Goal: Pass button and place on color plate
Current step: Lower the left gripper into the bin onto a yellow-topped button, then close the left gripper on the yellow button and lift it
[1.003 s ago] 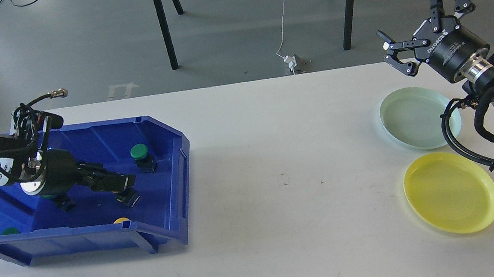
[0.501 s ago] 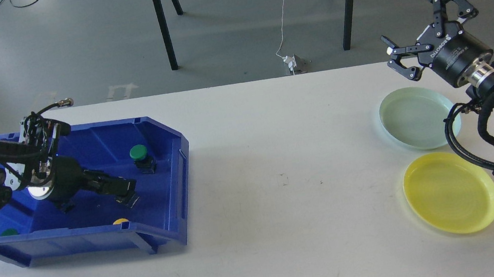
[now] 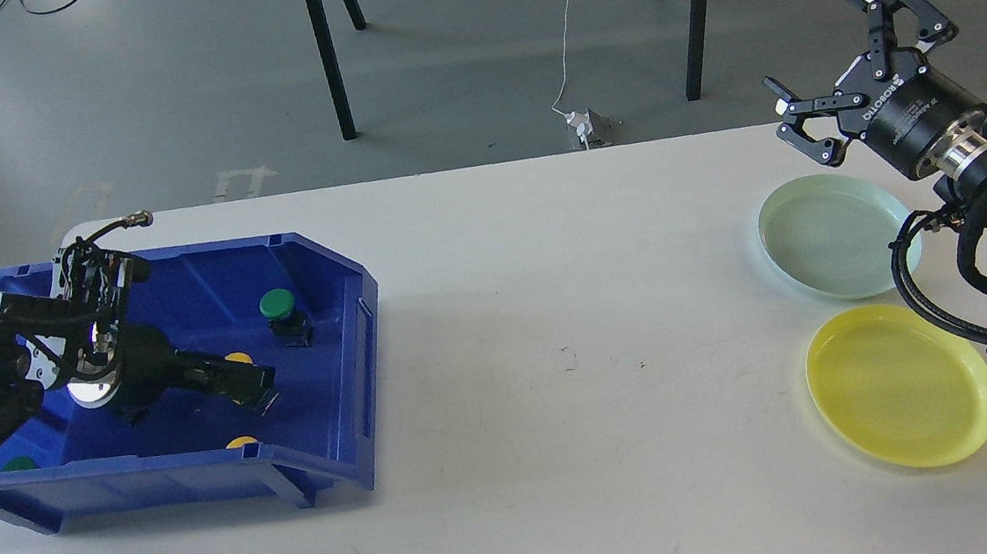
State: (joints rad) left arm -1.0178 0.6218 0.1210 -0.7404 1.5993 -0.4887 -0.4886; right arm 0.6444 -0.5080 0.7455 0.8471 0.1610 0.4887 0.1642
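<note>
Head view: green button (image 3: 277,303) beyond left gripper (image 3: 254,388).

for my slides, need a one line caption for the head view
Left gripper reaches into the blue bin of buttons; right gripper waits open above two plates.

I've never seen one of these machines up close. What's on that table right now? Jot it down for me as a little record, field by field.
table: white table
bin: blue bin on the left side, open top
buttons in bin: green button near the back; yellow button by the left gripper; another yellow button and another green button at the front wall
left gripper: left gripper reaching inside the bin, fingers too dark to tell apart
right gripper: right gripper raised over the far right edge, fingers spread, holding nothing
plates: pale green plate and yellow plate, both empty
</note>
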